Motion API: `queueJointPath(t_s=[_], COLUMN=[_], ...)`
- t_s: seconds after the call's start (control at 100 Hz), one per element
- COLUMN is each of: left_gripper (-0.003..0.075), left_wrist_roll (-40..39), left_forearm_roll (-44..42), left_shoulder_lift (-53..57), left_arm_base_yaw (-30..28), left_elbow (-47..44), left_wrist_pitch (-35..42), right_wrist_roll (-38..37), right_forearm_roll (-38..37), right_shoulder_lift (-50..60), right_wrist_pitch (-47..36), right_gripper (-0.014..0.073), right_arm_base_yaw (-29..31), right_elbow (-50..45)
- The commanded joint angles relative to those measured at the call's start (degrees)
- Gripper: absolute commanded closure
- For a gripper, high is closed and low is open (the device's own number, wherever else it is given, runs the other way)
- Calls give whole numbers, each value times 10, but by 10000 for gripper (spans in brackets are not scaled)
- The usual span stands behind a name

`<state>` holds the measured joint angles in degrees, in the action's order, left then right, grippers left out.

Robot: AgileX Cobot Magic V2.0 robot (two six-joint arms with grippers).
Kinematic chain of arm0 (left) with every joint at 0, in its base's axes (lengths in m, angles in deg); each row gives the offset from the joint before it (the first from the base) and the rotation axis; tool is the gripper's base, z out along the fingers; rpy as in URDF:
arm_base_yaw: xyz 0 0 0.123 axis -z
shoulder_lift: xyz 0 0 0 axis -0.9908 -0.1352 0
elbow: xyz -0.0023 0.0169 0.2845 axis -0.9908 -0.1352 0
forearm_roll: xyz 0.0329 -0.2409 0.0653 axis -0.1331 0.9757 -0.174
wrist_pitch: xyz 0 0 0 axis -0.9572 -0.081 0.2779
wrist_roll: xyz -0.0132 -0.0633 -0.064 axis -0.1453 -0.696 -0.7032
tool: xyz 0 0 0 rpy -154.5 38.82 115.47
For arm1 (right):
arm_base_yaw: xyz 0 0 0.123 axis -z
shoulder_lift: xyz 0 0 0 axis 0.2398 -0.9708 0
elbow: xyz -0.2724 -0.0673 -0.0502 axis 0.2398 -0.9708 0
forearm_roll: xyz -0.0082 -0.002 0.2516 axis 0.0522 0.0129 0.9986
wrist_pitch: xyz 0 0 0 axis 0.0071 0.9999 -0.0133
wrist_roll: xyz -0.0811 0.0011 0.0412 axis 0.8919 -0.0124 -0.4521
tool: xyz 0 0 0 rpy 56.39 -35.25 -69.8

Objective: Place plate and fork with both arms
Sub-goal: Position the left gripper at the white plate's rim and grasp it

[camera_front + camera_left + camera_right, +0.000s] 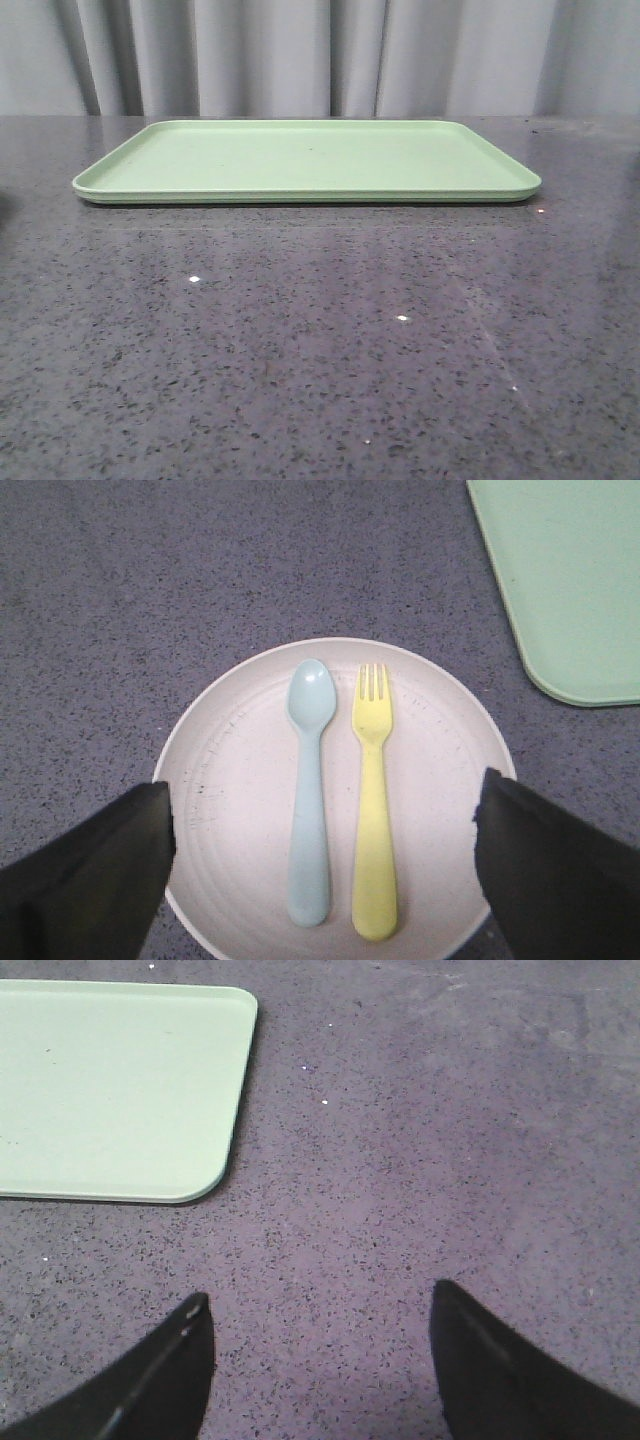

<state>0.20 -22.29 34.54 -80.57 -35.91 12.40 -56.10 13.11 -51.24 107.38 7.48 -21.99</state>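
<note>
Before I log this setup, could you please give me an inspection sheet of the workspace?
Surface: dark speckled table, glossy.
Job's things: plate on the table beside the green tray; fork lying in the plate, tines pointing away from the fingers.
Clutter: pale blue spoon in the plate beside the fork, apart from it.
Grippers: left gripper open above the plate; right gripper open over bare table, holding nothing.
Cables: nothing seen.
Surroundings: grey curtain behind the table.

Bare tray (306, 160), open counter (320, 340); spoon (309, 790) just beside fork (372, 798).
</note>
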Motion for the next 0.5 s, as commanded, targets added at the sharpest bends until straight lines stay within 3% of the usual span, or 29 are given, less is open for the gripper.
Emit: queueJointPath(t_s=[0.0, 0.28, 0.49], left_gripper=[125, 125, 125], left_wrist_roll=[-8, -8, 5], left_forearm_roll=[-8, 12, 35], left_shoulder_lift=[-33, -121, -165], left_arm_base_yaw=[-17, -132, -182], left_elbow=[19, 19, 19], left_wrist_pitch=[63, 93, 94], right_wrist_roll=[2, 2, 2], right_forearm_roll=[-3, -3, -3], right_shoulder_lift=[-6, -6, -6], right_wrist_pitch=[-45, -46, -56], right_gripper=[120, 120, 120], right_arm_base_yaw=[-1, -1, -1], right_elbow=[20, 20, 20])
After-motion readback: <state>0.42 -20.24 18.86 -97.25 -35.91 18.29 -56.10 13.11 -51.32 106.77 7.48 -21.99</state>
